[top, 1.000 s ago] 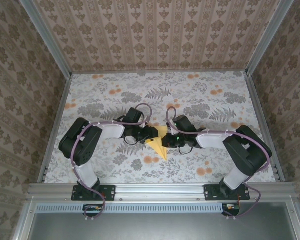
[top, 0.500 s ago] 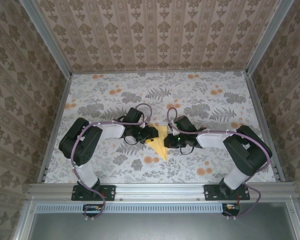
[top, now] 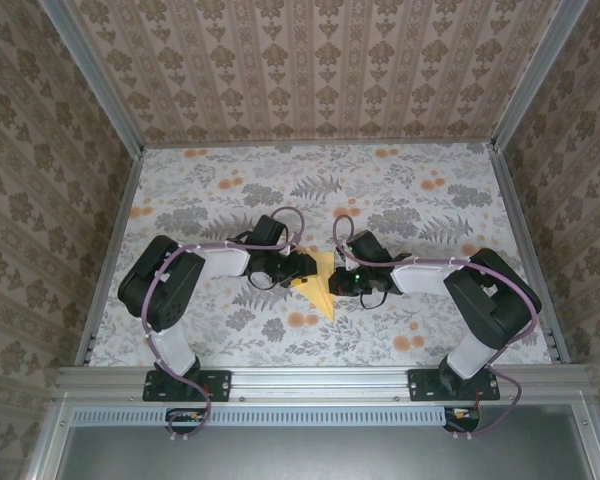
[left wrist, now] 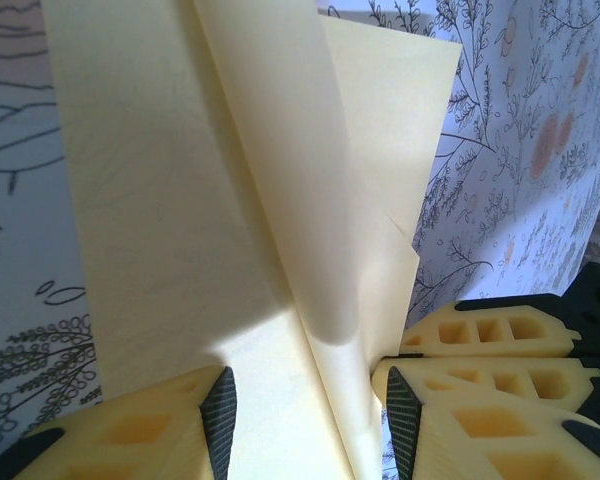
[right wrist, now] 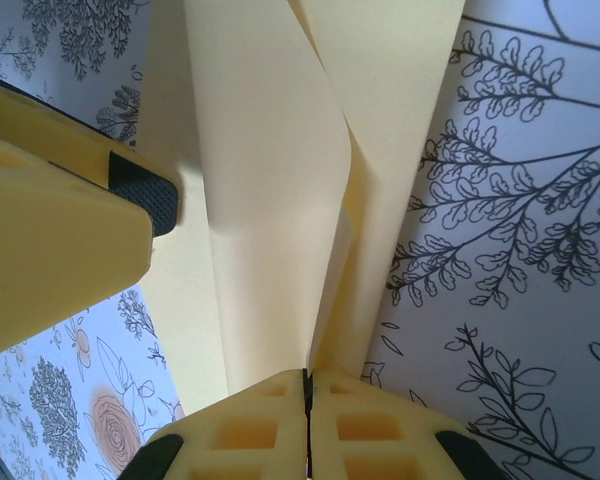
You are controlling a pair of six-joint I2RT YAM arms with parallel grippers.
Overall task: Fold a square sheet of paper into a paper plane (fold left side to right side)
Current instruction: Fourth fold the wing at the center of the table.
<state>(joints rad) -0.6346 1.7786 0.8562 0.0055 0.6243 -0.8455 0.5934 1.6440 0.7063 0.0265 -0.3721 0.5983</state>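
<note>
Almost nothing moved over the last second: the plane (top: 321, 285) and both grippers sit as before, and only the right arm's elbow has crept slightly inward. Plane lies on the table (top: 400, 190) as a yellow wedge, tip toward the near rail (top: 320, 381). Left gripper (top: 304, 268) is at the plane's left edge and right gripper (top: 340, 280) at its right edge, both touching it or nearly so. Left wrist view: left gripper (left wrist: 310, 415) stands about half open, pads on either side of a raised flap of the plane (left wrist: 230, 200). No pad visibly presses the paper, so this is not a grip. Right wrist view: right gripper (right wrist: 307, 395) is closed tight, and the plane's (right wrist: 270, 180) raised flap runs down into the seam between its fingertips, so it is judged pinched there. Handling: very light, thin and limp; it bows and curls where unsupported, as the standing flap shows. Creases hold, stray ones too, so a hard squeeze off the fold line would mark it. It would likely slide on the table if pushed from one side only. Best hold is judged to be a flap's free edge near the centre crease, with the other gripper pinning the body down. Risks: the flap slipping from the pinch, or the plane dragging along.
</note>
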